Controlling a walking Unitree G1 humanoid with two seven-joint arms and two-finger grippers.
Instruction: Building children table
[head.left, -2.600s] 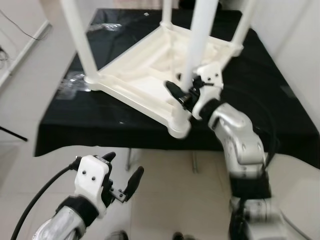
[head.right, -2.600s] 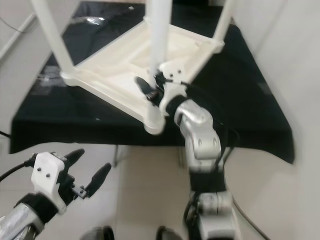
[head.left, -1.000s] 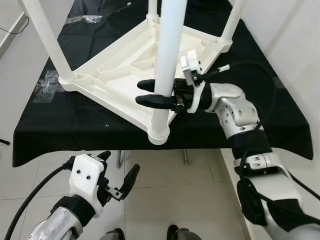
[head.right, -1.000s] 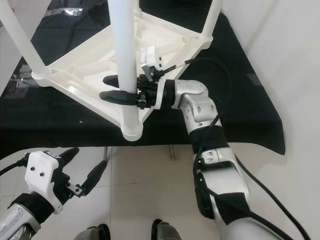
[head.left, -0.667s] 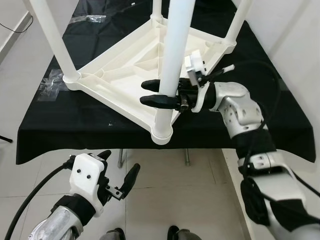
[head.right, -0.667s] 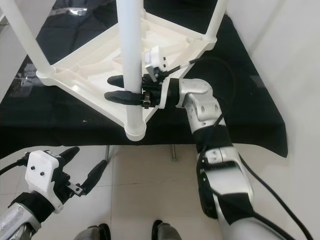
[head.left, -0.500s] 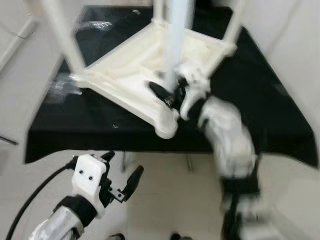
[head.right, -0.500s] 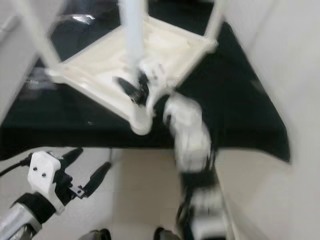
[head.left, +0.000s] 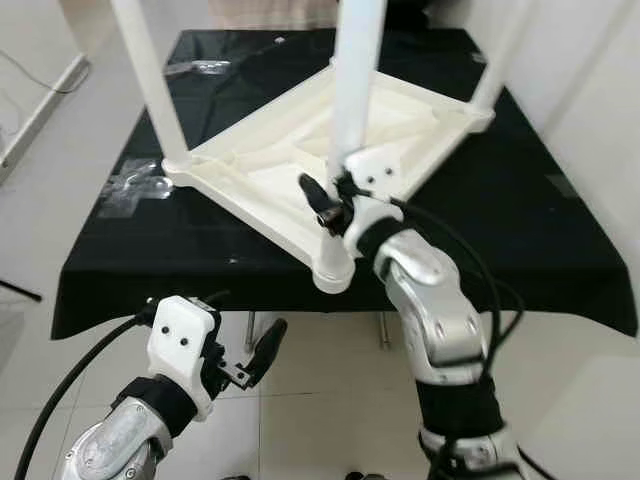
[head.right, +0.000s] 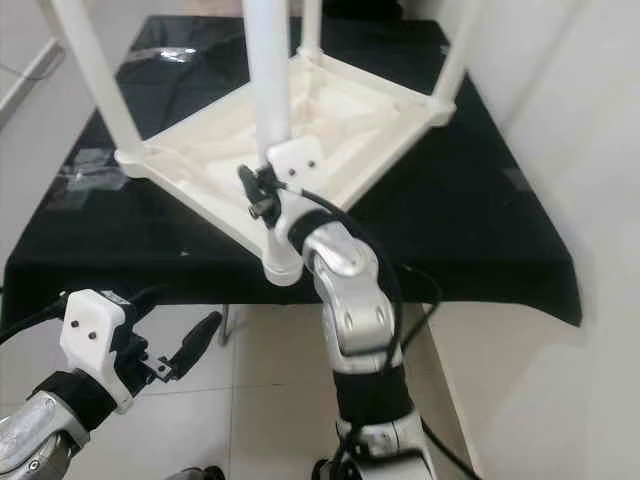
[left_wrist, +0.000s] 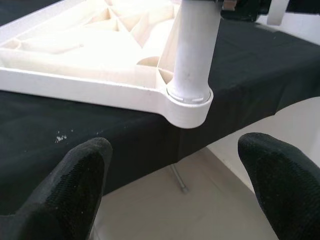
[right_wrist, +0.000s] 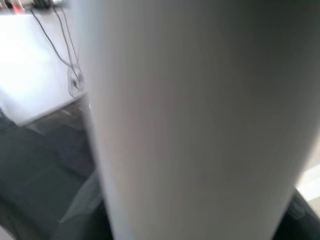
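Note:
The white children's table (head.left: 285, 150) lies upside down on a black-clothed table (head.left: 520, 230), its legs pointing up. My right gripper (head.left: 333, 195) is on the near leg (head.left: 355, 90), a little above the corner socket (head.left: 333, 270), with fingers on either side and shut on it. The right wrist view has that leg (right_wrist: 190, 115) pressed close against the camera. My left gripper (head.left: 245, 320) hangs low in front of the table edge, open and holding nothing. In the left wrist view its fingertips (left_wrist: 82, 185) stand wide apart below the corner socket (left_wrist: 187, 107).
Two more white legs rise at the left (head.left: 150, 80) and the far right (head.left: 505, 50). Crumpled clear plastic (head.left: 135, 185) lies on the cloth at the left. Tiled floor (head.left: 320, 400) lies below the table edge. A white wall (head.left: 610, 120) is close on the right.
The camera has shifted. My right gripper has swung around the near leg, from lying level across it to pointing more forward, still level. The left gripper stays low and open.

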